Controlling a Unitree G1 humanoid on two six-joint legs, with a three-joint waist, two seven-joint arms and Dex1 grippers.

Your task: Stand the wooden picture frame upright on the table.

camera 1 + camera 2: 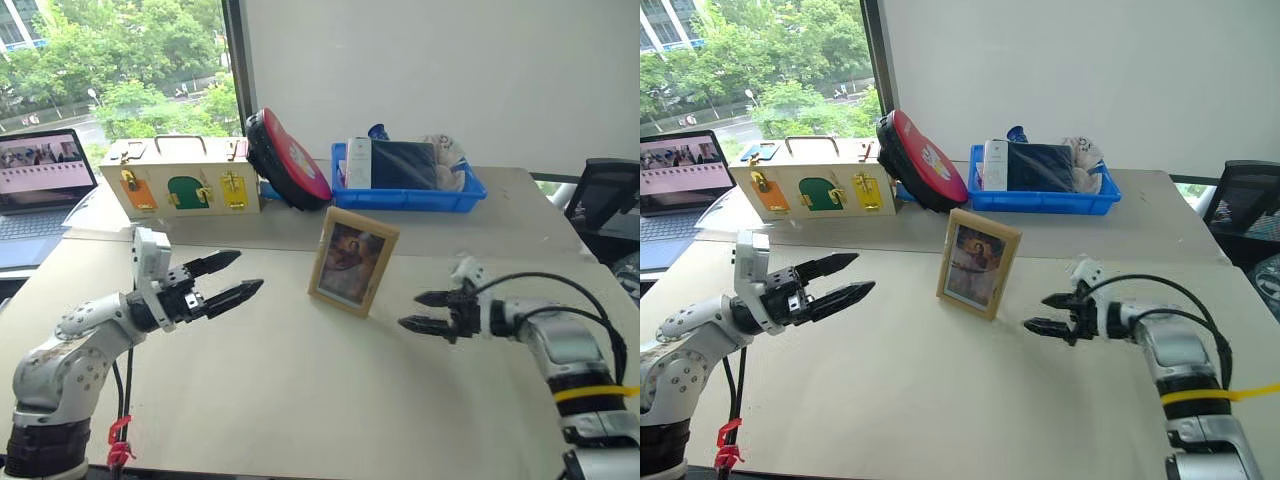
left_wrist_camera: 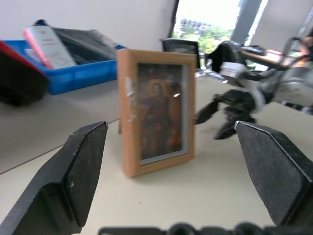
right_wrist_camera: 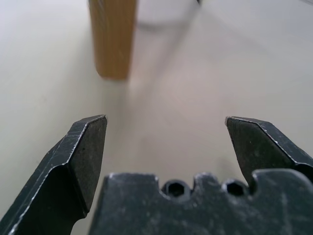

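1. Head views: the wooden picture frame (image 1: 352,260) stands upright near the middle of the bench (image 1: 300,400), its brownish portrait facing the near side. The left hand (image 1: 240,276) hovers to the frame's left, fingers spread wide and empty, well apart from it. The right hand (image 1: 424,311) hovers just right of the frame, fingers also apart, gripping nothing. Along the far edge sit a cream wooden box with coloured latched doors (image 1: 180,178), a red and black disc-shaped case (image 1: 287,160) leaning against it, and a blue tray (image 1: 408,190) of odds and ends. A laptop (image 1: 40,180) is at the far left.
2. Left wrist view: the frame stands between the wide-open fingers (image 2: 78,171), beyond them, with the right hand farther off behind it.
3. Right wrist view: open fingers (image 3: 83,156) over bare bench; one wooden edge of the frame rests on the surface ahead.
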